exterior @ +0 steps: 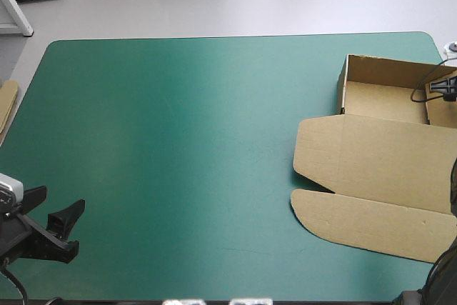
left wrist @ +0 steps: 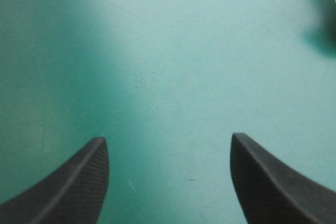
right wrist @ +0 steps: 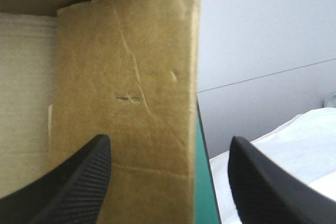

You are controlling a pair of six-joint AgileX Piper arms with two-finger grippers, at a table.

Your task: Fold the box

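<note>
Left gripper [exterior: 57, 203] sits at the near left corner and is released, fingers wide apart. Only bare cover [left wrist: 168, 51] lies between and ahead of them. The box [exterior: 378, 155] lies well apart from it, across the table on the right side.

The box's long axis runs near to far along the right edge. Nearest is the rounded flap [exterior: 371, 223], then the lid [exterior: 389, 151] lying flat, and farthest is the tray [exterior: 344, 83] with its walls up at the far right corner.

Right gripper [right wrist: 168, 139] is at the tray and is also released, holding nothing. One tray wall [right wrist: 131, 77] stands just ahead, and its edge falls between the fingers. The right arm is clearly the nearer one, so the next fold is probably its job, with the lid lying nearward of it.

Spare board [exterior: 7, 105] shows at the left edge.
</note>
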